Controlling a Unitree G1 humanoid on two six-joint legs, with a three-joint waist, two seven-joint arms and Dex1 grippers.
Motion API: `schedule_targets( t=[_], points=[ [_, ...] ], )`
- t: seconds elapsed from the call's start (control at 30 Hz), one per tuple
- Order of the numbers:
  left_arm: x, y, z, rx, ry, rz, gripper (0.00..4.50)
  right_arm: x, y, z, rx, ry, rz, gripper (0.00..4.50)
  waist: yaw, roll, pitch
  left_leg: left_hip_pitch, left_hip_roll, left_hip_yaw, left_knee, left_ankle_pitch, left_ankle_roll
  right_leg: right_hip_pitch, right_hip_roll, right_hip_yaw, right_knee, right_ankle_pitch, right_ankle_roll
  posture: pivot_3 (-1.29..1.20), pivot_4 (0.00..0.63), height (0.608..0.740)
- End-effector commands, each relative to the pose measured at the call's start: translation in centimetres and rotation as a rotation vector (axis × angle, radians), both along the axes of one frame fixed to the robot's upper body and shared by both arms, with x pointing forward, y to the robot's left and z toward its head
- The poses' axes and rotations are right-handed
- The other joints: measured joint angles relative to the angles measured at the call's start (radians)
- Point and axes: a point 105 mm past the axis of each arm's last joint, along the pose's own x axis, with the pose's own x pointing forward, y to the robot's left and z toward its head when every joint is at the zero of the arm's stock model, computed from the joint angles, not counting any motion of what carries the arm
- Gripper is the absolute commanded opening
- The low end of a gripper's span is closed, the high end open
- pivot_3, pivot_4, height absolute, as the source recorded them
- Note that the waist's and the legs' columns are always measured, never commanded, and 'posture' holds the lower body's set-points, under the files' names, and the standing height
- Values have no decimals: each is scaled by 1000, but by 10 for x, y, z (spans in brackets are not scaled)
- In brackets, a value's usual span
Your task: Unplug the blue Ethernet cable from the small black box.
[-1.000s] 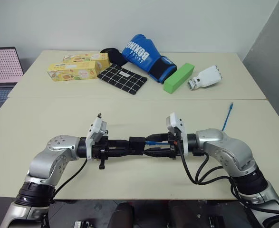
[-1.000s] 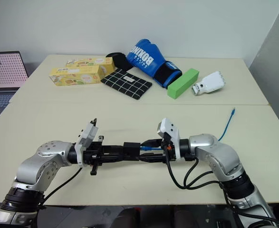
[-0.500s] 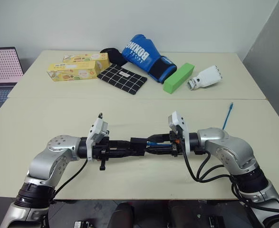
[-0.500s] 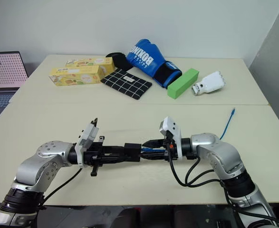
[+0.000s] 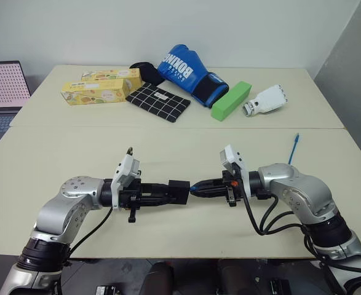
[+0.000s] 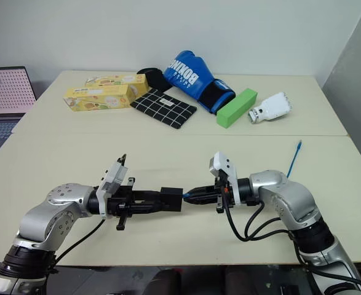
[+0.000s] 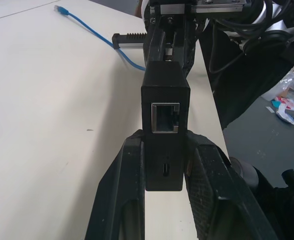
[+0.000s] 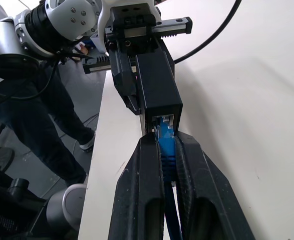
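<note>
Blue Ethernet cable in right hand

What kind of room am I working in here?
Likely a lab or office test bench: pale tables against a bare wall, a laptop at the side, and unrelated props like a boxing glove and snack boxes.

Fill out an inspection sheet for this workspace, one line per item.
Surface: beige table, bare near the arms.
Job's things: small black box with blue Ethernet cable at its port; seating cannot be told.
Clutter: boxing glove, green block, grid pouch, yellow cartons, white object along the far side.
Grippers: left gripper shut on the box; right gripper shut on the cable.
Cables: cable's free end lies by the right arm.
Surroundings: laptop at left.
</note>
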Motion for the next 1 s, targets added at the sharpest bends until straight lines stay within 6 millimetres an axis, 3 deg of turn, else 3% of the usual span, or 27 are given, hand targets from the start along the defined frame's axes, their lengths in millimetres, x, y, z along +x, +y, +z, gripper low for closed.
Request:
schedule_targets(
  t=[0.03,0.53,0.67,0.77,0.87,0.93,1.0],
  points=[
    [-10,0,2,21,-21,-47,763,-1,-2,8,0,-18,30,24,0,0,0,0,0,0,0,0,0,0,0,0,0,0,0,0,150,740],
    [-12,32,-15,79,-1,115,763,12,-32,-2,-87,-11,-39,24,0,0,0,0,1,0,0,0,0,0,0,0,-1,0,0,0,150,740],
    [0,31,-5,24,-23,223,763,80,-50,-11,-138,-261,-415,24,0,0,0,0,0,0,0,0,0,1,0,0,-1,0,0,0,150,740],
    [7,25,2,-12,-36,278,763,122,-68,-21,-162,-353,-683,24,0,0,0,0,0,1,0,0,0,0,0,1,0,0,0,0,150,740],
    [12,22,4,-18,-47,315,763,139,-76,-33,-175,-342,-805,24,-1,0,0,-1,0,2,0,0,0,-2,0,1,1,0,0,0,150,740],
    [13,21,4,-16,-49,336,763,141,-76,-38,-170,-311,-811,726,-1,0,0,-1,1,3,0,0,0,-3,-1,2,1,0,0,0,150,740],
    [18,22,5,-21,-64,373,763,139,-75,-38,-160,-283,-796,1112,0,0,0,-2,1,4,0,0,0,-4,-1,3,2,0,0,0,150,740]
  ],
)
